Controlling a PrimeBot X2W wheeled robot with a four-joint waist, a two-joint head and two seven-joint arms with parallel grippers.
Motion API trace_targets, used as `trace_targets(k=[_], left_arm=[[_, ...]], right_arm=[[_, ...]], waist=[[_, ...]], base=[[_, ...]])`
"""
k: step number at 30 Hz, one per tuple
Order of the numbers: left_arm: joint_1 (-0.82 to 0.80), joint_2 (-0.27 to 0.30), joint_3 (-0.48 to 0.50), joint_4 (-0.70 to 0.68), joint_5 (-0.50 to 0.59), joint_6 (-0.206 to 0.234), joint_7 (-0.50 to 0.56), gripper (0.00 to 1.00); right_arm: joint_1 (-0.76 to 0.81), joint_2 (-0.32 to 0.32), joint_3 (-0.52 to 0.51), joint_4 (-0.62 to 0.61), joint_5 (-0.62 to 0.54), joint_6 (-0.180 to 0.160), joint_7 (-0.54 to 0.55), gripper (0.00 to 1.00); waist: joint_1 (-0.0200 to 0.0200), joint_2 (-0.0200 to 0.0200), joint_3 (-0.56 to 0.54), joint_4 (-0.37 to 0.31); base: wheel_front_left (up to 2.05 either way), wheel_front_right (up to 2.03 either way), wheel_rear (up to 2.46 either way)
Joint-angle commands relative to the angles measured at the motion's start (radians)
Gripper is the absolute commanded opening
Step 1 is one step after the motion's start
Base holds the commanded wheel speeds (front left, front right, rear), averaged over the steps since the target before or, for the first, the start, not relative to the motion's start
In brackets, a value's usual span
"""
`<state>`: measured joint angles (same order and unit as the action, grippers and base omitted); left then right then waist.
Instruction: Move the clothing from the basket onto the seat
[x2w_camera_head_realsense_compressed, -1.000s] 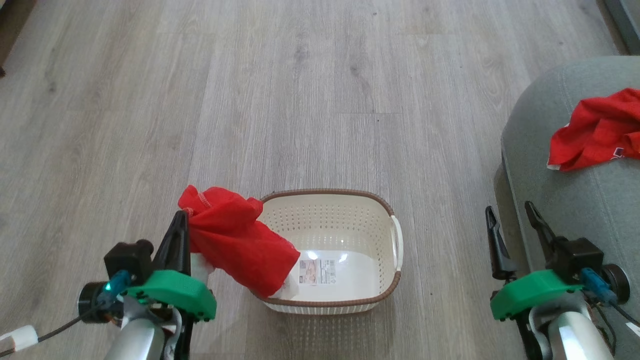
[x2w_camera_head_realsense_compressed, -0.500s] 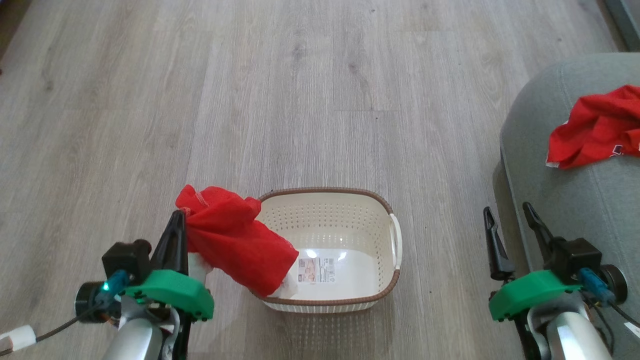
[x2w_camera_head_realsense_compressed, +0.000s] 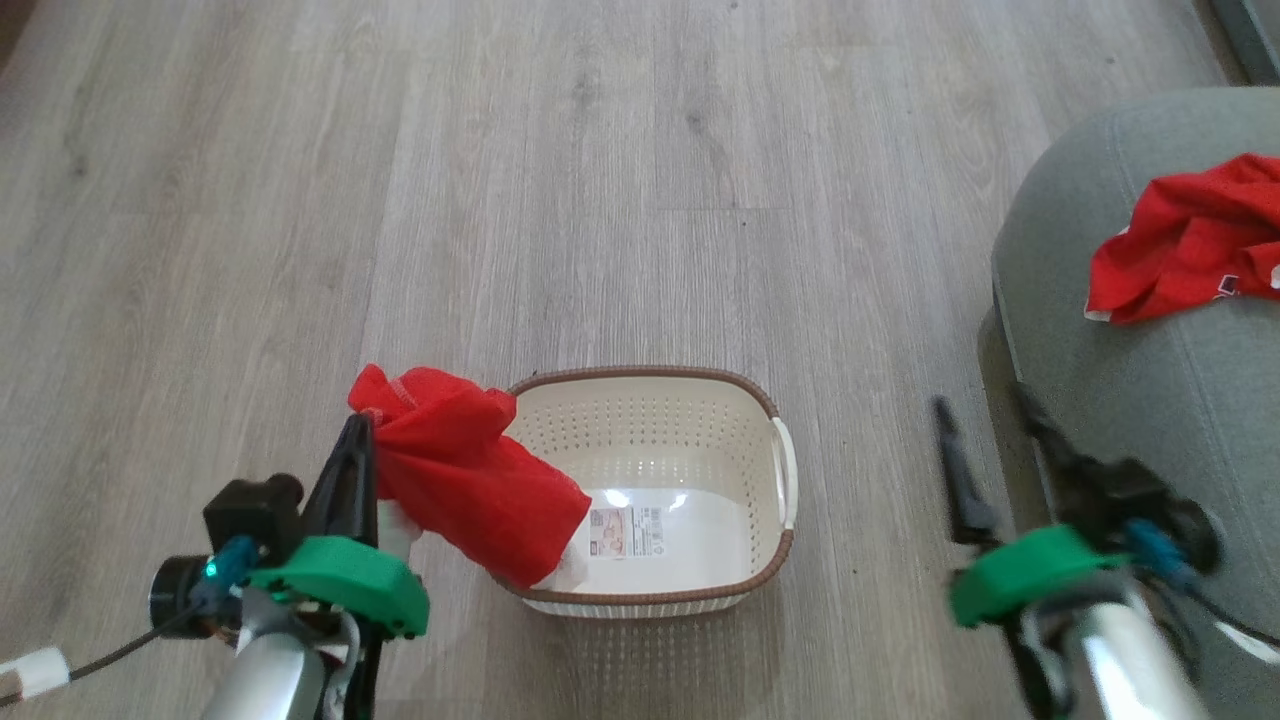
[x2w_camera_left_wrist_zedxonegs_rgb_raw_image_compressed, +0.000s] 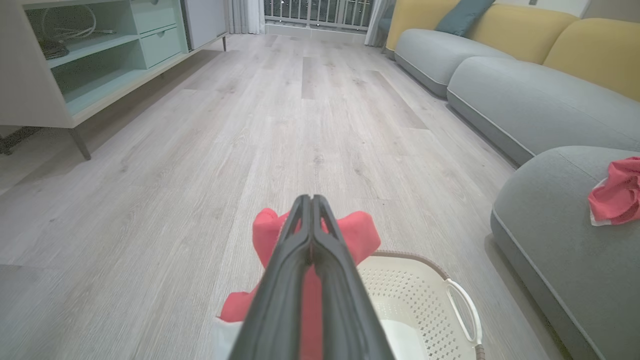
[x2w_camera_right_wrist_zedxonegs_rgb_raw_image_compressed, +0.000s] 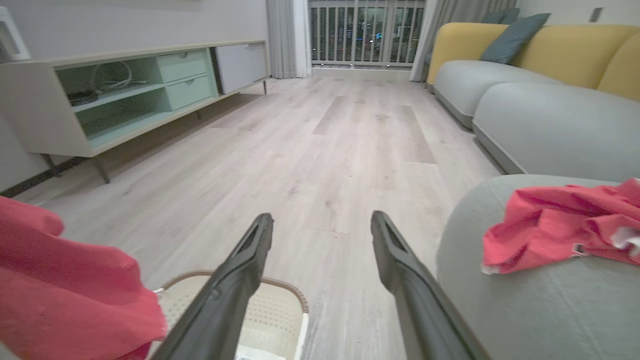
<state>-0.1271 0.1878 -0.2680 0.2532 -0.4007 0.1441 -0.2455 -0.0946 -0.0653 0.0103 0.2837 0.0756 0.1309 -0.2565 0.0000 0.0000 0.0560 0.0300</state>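
My left gripper (x2w_camera_head_realsense_compressed: 356, 425) is shut on a red piece of clothing (x2w_camera_head_realsense_compressed: 465, 485), which hangs over the left end of the basket (x2w_camera_head_realsense_compressed: 650, 374). The cream basket's inside shows its label. In the left wrist view the shut gripper (x2w_camera_left_wrist_zedxonegs_rgb_raw_image_compressed: 311, 198) pinches the red clothing (x2w_camera_left_wrist_zedxonegs_rgb_raw_image_compressed: 361, 234) above the basket (x2w_camera_left_wrist_zedxonegs_rgb_raw_image_compressed: 415, 292). My right gripper (x2w_camera_head_realsense_compressed: 985, 405) is open and blurred, between the basket and the grey seat (x2w_camera_head_realsense_compressed: 1100, 420). A second red piece of clothing (x2w_camera_head_realsense_compressed: 1180, 240) lies on the seat. The right wrist view has the open right gripper (x2w_camera_right_wrist_zedxonegs_rgb_raw_image_compressed: 321, 217), the seat (x2w_camera_right_wrist_zedxonegs_rgb_raw_image_compressed: 525, 310) and that clothing (x2w_camera_right_wrist_zedxonegs_rgb_raw_image_compressed: 560, 225).
Bare wooden floor (x2w_camera_head_realsense_compressed: 600, 180) stretches ahead of the basket. A low pale cabinet on thin legs (x2w_camera_left_wrist_zedxonegs_rgb_raw_image_compressed: 75, 65) runs along the left wall. More grey sofa sections with yellow backs (x2w_camera_left_wrist_zedxonegs_rgb_raw_image_compressed: 525, 90) line the right side beyond the seat.
My right arm has swung left, toward the basket, and is blurred by motion. The head camera has shifted a little. My left gripper still holds the red clothing in the same place.
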Motion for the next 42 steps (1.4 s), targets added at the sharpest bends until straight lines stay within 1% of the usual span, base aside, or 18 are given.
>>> trace_targets(k=[1, 4, 8, 12, 19, 20, 23, 28, 29, 30, 31, 35, 36, 37, 38, 39, 40, 42], left_arm=[[-0.056, 0.023, 0.025, -0.044, -0.001, 0.0, 0.003, 0.0], [-0.084, 0.029, -0.003, -0.064, 0.014, -0.016, 0.02, 0.0], [-0.135, 0.025, -0.052, -0.103, 0.038, -0.041, 0.048, 0.0], [-0.183, 0.012, -0.106, -0.136, 0.061, -0.064, 0.078, 0.0], [-0.234, -0.031, -0.212, -0.204, 0.084, -0.117, 0.118, 0.0], [-0.234, -0.031, -0.212, -0.204, 0.084, -0.117, 0.118, 0.0], [-0.244, -0.054, -0.256, -0.227, 0.086, -0.138, 0.126, 0.0], [-0.249, -0.08, -0.307, -0.249, 0.08, -0.158, 0.129, 0.0], [-0.248, -0.084, -0.312, -0.251, 0.077, -0.159, 0.129, 0.0], [-0.248, -0.086, -0.315, -0.253, 0.076, -0.158, 0.129, 0.0], [-0.248, -0.087, -0.318, -0.254, 0.075, -0.155, 0.128, 0.0], [-0.244, -0.086, -0.312, -0.253, 0.071, -0.146, 0.12, 0.0], [-0.242, -0.085, -0.311, -0.251, 0.071, -0.144, 0.117, 0.06], [-0.24, -0.083, -0.309, -0.249, 0.07, -0.142, 0.114, 0.35], [-0.237, -0.083, -0.306, -0.245, 0.067, -0.14, 0.111, 0.49], [-0.235, -0.081, -0.303, -0.239, 0.064, -0.138, 0.109, 0.82], [-0.235, -0.077, -0.302, -0.232, 0.066, -0.137, 0.107, 1.0], [-0.232, -0.076, -0.297, -0.217, 0.061, -0.135, 0.099, 1.0]], right_arm=[[-0.06, -0.007, 0.058, -0.04, 0.011, 0.0, -0.005, 1.0], [-0.105, -0.022, 0.204, -0.04, 0.038, 0.0, -0.005, 1.0], [-0.198, -0.06, 0.439, -0.02, 0.085, 0.0, -0.005, 1.0], [-0.301, -0.094, 0.602, 0.003, 0.14, 0.0, -0.005, 1.0], [-0.44, -0.122, 0.728, 0.05, 0.18, 0.0, -0.005, 1.0], [-0.44, -0.122, 0.728, 0.05, 0.18, 0.0, -0.005, 1.0], [-0.479, -0.123, 0.768, 0.081, 0.193, 0.0, -0.005, 1.0], [-0.507, -0.119, 0.808, 0.161, 0.233, 0.0, -0.005, 1.0], [-0.508, -0.117, 0.814, 0.18, 0.246, 0.0, -0.005, 0.85], [-0.509, -0.115, 0.817, 0.197, 0.26, 0.0, -0.005, 0.24], [-0.513, -0.115, 0.832, 0.225, 0.287, 0.0, -0.005, 0.0], [-0.526, -0.128, 0.843, 0.248, 0.32, 0.0, -0.005, 0.0], [-0.529, -0.132, 0.84, 0.248, 0.327, 0.0, -0.005, 0.0], [-0.532, -0.136, 0.836, 0.248, 0.332, 0.0, -0.005, 0.0], [-0.536, -0.141, 0.829, 0.245, 0.335, 0.0, -0.005, 0.0], [-0.538, -0.145, 0.819, 0.242, 0.338, 0.0, -0.005, 0.0], [-0.542, -0.15, 0.808, 0.237, 0.337, 0.0, -0.005, 0.0], [-0.546, -0.162, 0.786, 0.227, 0.335, 0.0, -0.005, 0.0]], waist=[[0.0, 0.0, 0.003, -0.003], [0.0, 0.0, 0.009, -0.007], [0.0, 0.0, 0.018, -0.004], [0.0, 0.0, 0.028, 0.013], [0.0, 0.0, 0.045, 0.047], [0.0, 0.0, 0.045, 0.047], [0.0, 0.0, 0.047, 0.056], [0.0, 0.0, 0.047, 0.067], [0.0, 0.0, 0.047, 0.068], [0.0, 0.0, 0.047, 0.067], [0.0, 0.0, 0.047, 0.064], [0.0, 0.0, 0.048, 0.049], [0.0, 0.0, 0.049, 0.044], [0.0, 0.0, 0.049, 0.038], [0.0, 0.0, 0.05, 0.031], [0.0, 0.0, 0.05, 0.025], [0.0, 0.0, 0.051, 0.016], [0.0, 0.0, 0.052, -0.008]], base=[[0.0, 0.0, 0.0], [0.0, 0.0, 0.0], [0.0, 0.0, 0.0], [0.0, 0.0, 0.0], [0.0, 0.0, 0.0], [0.0, 0.0, 0.0], [0.0, 0.0, 0.0], [0.0, 0.0, 0.0], [0.0, 0.0, 0.0], [0.0, 0.0, 0.0], [0.0, 0.0, 0.0], [0.0, 0.0, 0.0], [0.0, 0.0, 0.0], [0.0, 0.0, 0.0], [0.0, 0.0, 0.0], [0.0, 0.0, 0.0], [0.0, 0.0, 0.0], [0.0, 0.0, 0.0]])
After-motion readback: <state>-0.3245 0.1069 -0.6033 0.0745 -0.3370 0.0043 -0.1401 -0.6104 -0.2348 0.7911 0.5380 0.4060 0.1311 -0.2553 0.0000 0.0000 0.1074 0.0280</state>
